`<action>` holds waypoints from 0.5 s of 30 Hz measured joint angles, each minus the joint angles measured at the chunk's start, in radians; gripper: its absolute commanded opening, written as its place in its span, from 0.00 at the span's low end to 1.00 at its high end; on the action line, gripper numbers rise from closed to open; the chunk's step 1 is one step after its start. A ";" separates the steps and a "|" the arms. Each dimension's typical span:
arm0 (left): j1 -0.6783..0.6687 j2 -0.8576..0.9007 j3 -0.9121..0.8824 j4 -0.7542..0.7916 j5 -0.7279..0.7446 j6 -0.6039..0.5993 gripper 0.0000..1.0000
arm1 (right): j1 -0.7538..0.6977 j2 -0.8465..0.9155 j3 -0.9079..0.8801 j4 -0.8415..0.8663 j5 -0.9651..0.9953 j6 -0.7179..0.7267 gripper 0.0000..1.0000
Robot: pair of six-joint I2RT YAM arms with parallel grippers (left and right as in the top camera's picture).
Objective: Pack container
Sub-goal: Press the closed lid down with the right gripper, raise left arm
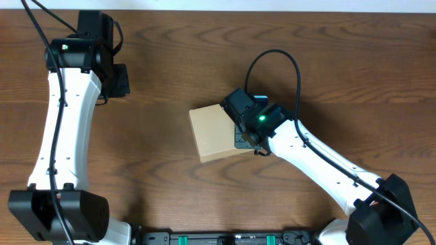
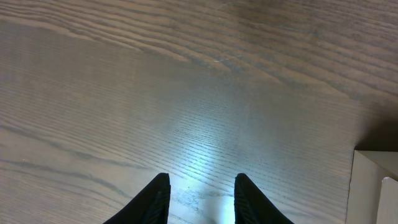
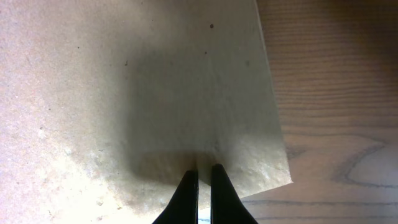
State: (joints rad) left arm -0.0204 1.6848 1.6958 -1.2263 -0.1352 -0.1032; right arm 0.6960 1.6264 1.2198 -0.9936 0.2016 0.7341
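A: Where's the container [image 1: 212, 134]?
B: Mid tabletop [image 1: 163, 47], lid down, plain tan top facing up.
A: R gripper [image 3: 204, 175]?
B: At the container's right edge. Fingers pinched together w/ only a slit, tips on the cardboard, nothing seen btwn them.
A: L gripper [image 2: 200, 185]?
B: Far left, well apart from the container. Fingers spread over bare wood, holding nothing.

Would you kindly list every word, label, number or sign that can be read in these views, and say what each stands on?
None: no readable text in any view.
The container: plain tan cardboard, no print or label on the faces shown.
The left arm and right arm: each shows a green light only, no legible lettering.
The table: bare wood grain, no markings.
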 measured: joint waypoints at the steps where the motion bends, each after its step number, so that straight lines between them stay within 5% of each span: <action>1: 0.000 0.000 0.000 0.000 0.001 0.000 0.34 | -0.001 0.000 0.000 0.000 0.000 0.001 0.01; 11: 0.000 0.000 0.000 0.000 0.002 0.003 0.34 | -0.004 -0.005 -0.005 0.050 -0.003 -0.022 0.04; 15: 0.000 0.000 0.000 0.000 0.022 0.003 0.35 | -0.016 -0.005 0.002 0.118 -0.014 -0.067 0.53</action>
State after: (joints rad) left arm -0.0204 1.6848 1.6958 -1.2263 -0.1131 -0.1005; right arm 0.6796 1.6215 1.2217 -0.8753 0.1879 0.6674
